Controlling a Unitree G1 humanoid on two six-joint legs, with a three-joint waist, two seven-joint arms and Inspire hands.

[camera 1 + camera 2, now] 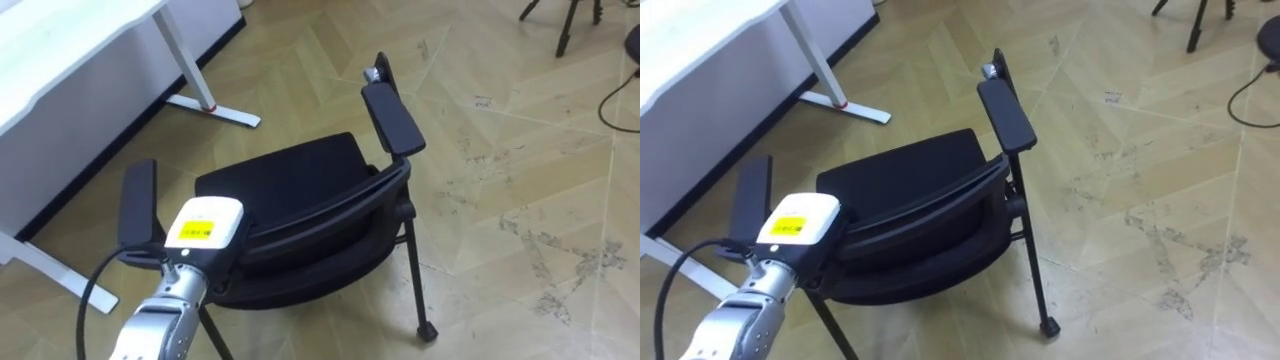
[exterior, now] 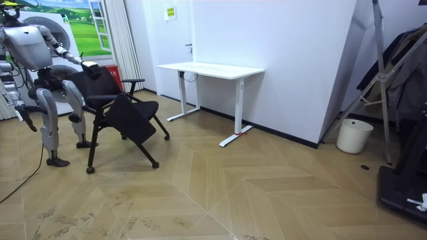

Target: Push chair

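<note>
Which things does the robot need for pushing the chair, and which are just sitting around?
For the job:
black chair
left hand, up against the chair's back

Just sitting around:
white desk
white bucket by the wall
stand legs on the floor

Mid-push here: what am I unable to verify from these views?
1. Left hand contact with the chair: eye views, hidden behind the hand's own back.
2. Right hand state: room view, too small.
3. Left one of the chair feet nearest the robot: eye views, cut off by the bottom edge.
</note>
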